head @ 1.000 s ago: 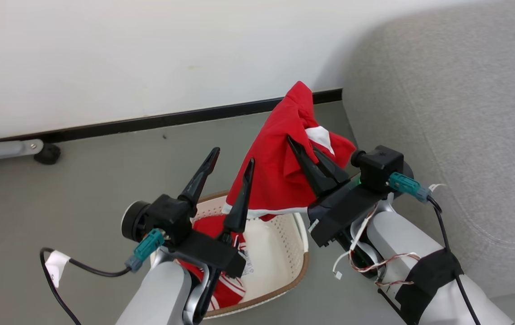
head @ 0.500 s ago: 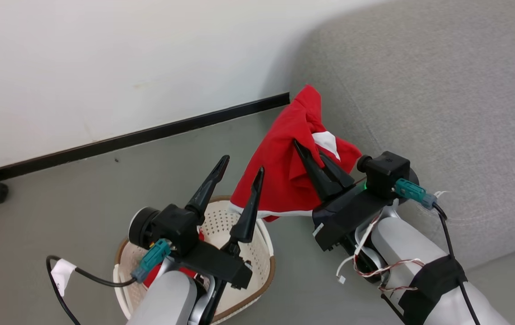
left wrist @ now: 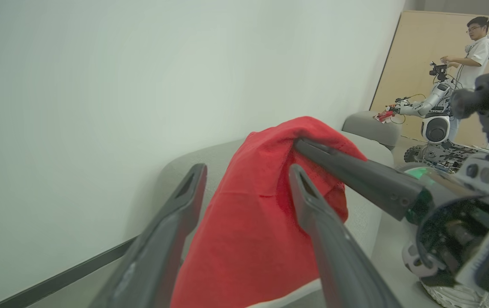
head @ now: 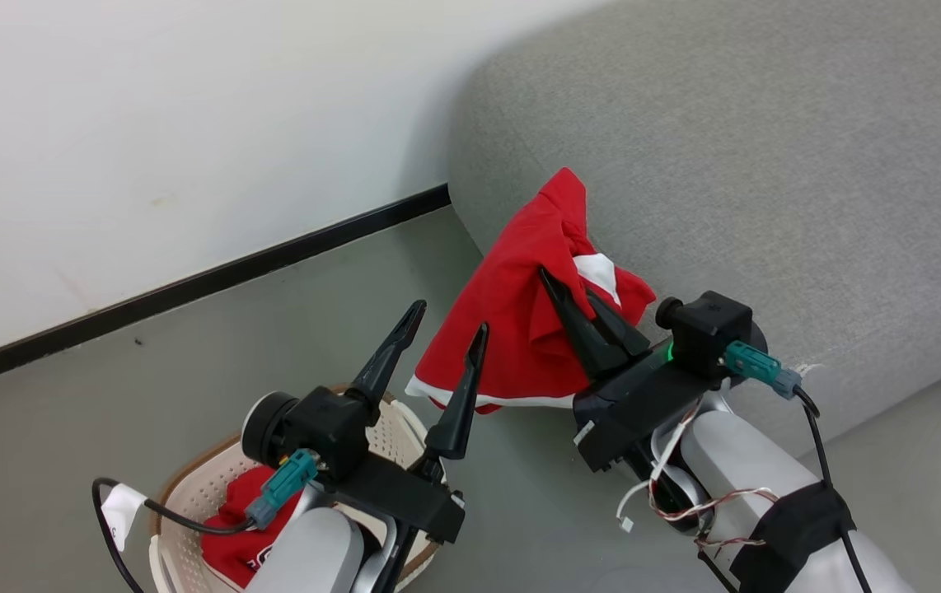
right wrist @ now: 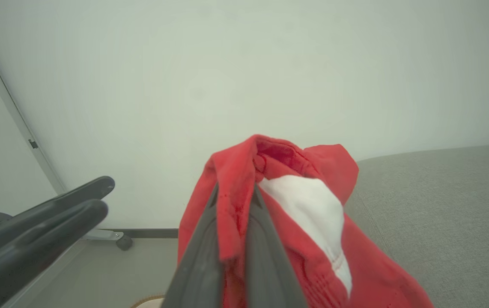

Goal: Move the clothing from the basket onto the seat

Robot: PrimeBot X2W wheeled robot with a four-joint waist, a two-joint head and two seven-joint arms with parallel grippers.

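The garment (head: 512,329) is showing soft matt red cloth, the seat (head: 767,165) coarse grey woven fabric, the basket (head: 190,506) smooth perforated cream plastic.

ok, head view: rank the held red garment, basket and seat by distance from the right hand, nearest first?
1. held red garment: pinched in the right hand, draped to its left.
2. seat: just beyond the hand and to its right.
3. basket: lower left, down on the floor.
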